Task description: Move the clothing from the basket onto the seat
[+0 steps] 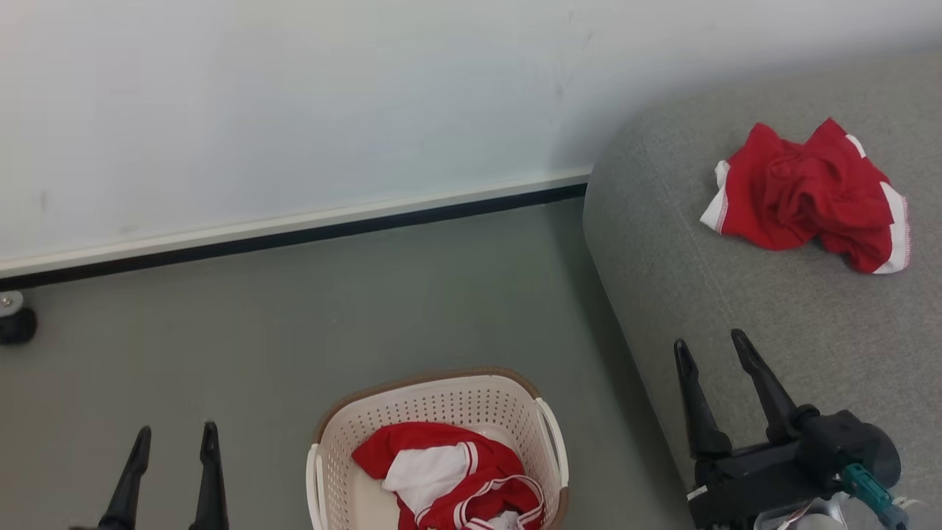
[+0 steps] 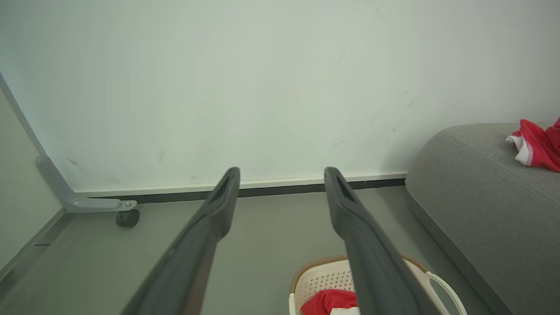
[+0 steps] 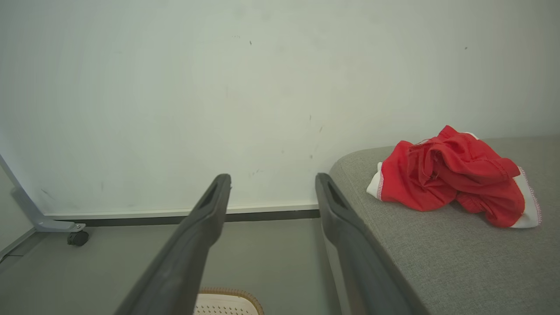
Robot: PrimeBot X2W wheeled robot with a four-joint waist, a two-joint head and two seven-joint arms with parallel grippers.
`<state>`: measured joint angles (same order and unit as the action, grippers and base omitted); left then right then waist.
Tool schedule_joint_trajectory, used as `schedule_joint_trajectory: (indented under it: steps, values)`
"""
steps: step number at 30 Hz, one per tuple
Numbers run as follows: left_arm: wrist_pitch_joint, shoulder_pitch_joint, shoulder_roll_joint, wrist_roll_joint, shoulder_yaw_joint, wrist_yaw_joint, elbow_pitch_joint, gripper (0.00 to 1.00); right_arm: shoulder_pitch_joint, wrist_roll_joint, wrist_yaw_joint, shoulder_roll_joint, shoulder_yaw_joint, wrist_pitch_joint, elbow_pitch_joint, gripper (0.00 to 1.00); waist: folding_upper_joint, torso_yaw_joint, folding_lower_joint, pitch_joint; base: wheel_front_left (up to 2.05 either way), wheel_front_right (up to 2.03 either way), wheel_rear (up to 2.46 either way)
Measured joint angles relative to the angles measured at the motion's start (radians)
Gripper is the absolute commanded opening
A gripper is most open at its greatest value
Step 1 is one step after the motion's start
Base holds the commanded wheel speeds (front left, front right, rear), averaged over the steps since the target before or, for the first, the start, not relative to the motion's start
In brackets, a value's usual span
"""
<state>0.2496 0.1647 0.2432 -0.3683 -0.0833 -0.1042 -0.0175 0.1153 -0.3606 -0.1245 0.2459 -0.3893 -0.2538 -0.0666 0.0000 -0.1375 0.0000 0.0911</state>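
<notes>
A cream perforated basket [image 1: 441, 401] with a brown rim stands on the floor at the bottom centre, holding crumpled red clothing with white trim [image 1: 452, 475]. Another red garment [image 1: 806, 195] lies bunched on the grey seat [image 1: 736, 294] at the right. My left gripper [image 1: 176, 436] is open over bare floor, left of the basket. My right gripper [image 1: 710, 342] is open above the seat's near edge, short of the red garment, with nothing between its fingers. In the right wrist view that garment [image 3: 450, 177] lies ahead and to the right on the seat [image 3: 437, 253].
A white wall panel with a dark base strip [image 1: 294, 235] runs behind the basket. One black caster [image 1: 16, 324] of a grey frame rests on the floor at far left. Grey floor [image 1: 368, 309] spreads between the wall, basket and seat.
</notes>
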Motion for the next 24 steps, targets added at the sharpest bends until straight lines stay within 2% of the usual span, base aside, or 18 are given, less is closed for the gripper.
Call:
schedule_joint_trajectory:
  steps: [16, 24]
  values:
    - [-0.079, -0.268, 0.015, 0.076, -0.126, 0.057, 0.048, 1.0, 0.152, 0.028, 0.0, -0.014, 0.078, -0.003, 0.056, 1.0, 0.0001, -0.023, 0.0002, 0.221, 0.0, 0.0, 0.0]
    - [-0.137, -0.374, 0.014, 0.135, -0.218, 0.105, 0.115, 1.0, 0.257, 0.036, 0.0, -0.026, 0.094, -0.003, 0.062, 1.0, 0.0002, -0.046, 0.0003, 0.339, 0.0, 0.0, 0.0]
